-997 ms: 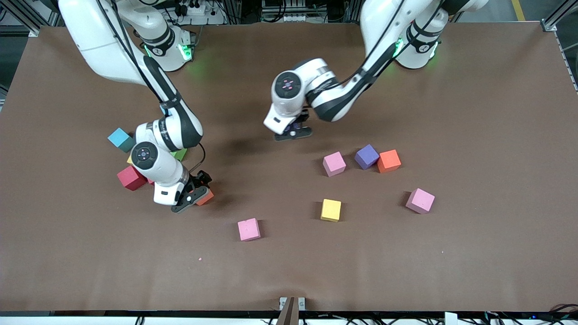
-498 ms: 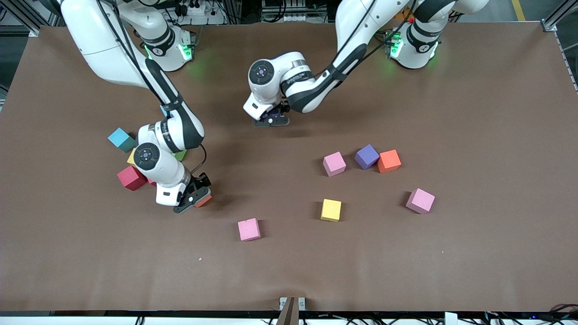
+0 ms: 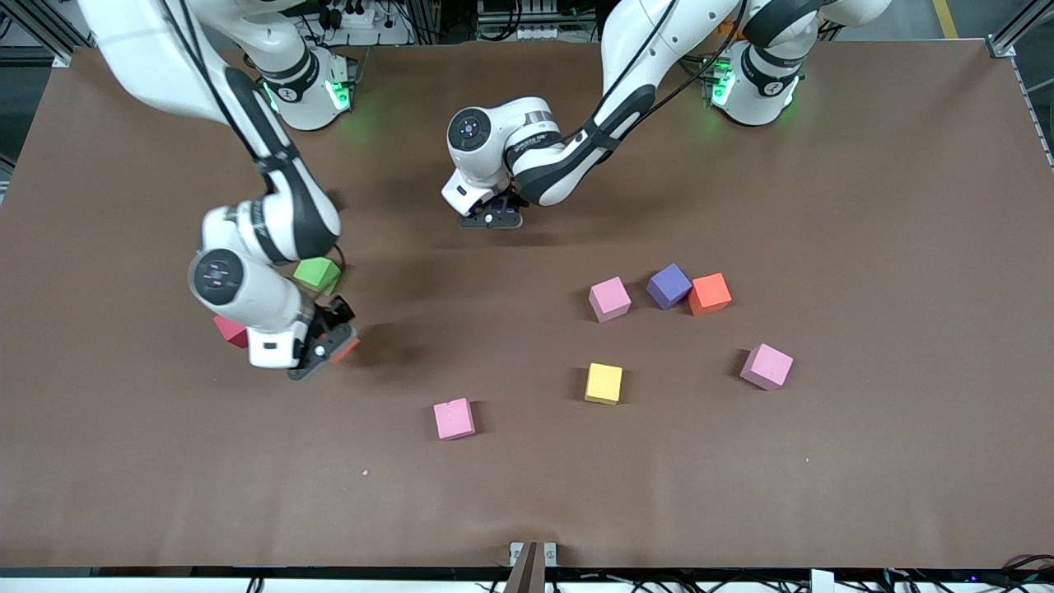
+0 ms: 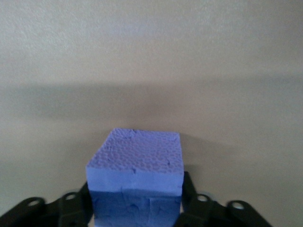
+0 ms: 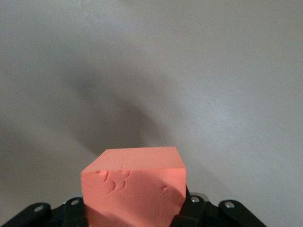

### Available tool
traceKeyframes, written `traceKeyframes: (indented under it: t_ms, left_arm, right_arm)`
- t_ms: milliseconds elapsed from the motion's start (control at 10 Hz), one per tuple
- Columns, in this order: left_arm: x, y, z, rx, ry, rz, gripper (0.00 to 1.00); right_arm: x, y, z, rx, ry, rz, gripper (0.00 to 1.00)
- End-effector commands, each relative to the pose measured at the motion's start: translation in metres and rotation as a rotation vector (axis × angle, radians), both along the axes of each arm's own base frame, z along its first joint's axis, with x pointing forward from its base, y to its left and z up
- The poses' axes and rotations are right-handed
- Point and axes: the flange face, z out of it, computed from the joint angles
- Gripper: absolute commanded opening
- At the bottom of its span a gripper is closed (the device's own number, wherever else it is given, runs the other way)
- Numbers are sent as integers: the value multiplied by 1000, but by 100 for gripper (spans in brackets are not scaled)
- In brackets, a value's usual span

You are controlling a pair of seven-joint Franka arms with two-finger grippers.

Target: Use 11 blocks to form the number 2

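Two small foam cubes between grippers: an orange foam cube (image 5: pixel 132 189) clamped tight in the right gripper (image 3: pixel 327 354), up over the brown table (image 3: pixel 865 206) at the right arm's end, near a green foam cube (image 3: pixel 317 273) and a red foam cube (image 3: pixel 229 331). A purple foam cube (image 4: pixel 137 189) within the left gripper (image 3: pixel 492 219), low near the arms' bases, gripped or released impossible to tell. Number 2 not yet formed. A yellow foam cube (image 3: pixel 603 383) loose mid-table.

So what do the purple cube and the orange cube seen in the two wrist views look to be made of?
Purple cube: probably soft foam, matte; its top is pebbled and pitted, with no shine.
Orange cube: likely the same matte foam; small dents mark its face, the edges are slightly soft, and there is no gloss.
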Motion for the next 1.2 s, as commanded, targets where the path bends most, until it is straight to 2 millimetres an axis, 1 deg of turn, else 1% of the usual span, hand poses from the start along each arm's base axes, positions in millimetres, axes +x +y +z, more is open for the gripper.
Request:
traceKeyframes:
  t_ms: [0,100,199,299,399,498,598,698,798,897,997,1097]
  left_arm:
    - [27,3,41,-24,-58,38,100]
    - [49,15,67,-28,-82,74,100]
    - [80,37,93,-26,-91,139,100]
    - [125,72,113,-41,-91,245,100]
    - [169,114,120,-32,-97,352,100]
    - [200,150,115,-6,-101,481,100]
    - [219,179,106,27,-107,580,100]
    - [223,200,90,68,-99,600,100]
    - [227,213,80,89,-107,608,100]
    - [231,221,82,90,-106,628,100]
    - [235,231,81,92,-104,652,100]
    - [238,241,78,90,-101,668,100]
  right_arm:
    - [-29,-38,4,9,33,27,42]
    - [-32,-39,5,10,34,45,44]
    - [-40,-36,9,9,33,55,44]
    - [-48,-13,20,17,36,99,43]
    - [-55,5,25,23,54,132,43]
    - [-60,28,35,33,39,187,43]
    - [-68,54,40,42,29,247,43]
    - [-79,82,43,46,20,303,42]
    - [-92,109,43,44,19,361,42]
    - [-104,128,40,44,18,399,42]
    - [-119,138,36,46,7,429,40]
    - [-143,151,24,52,-12,468,39]
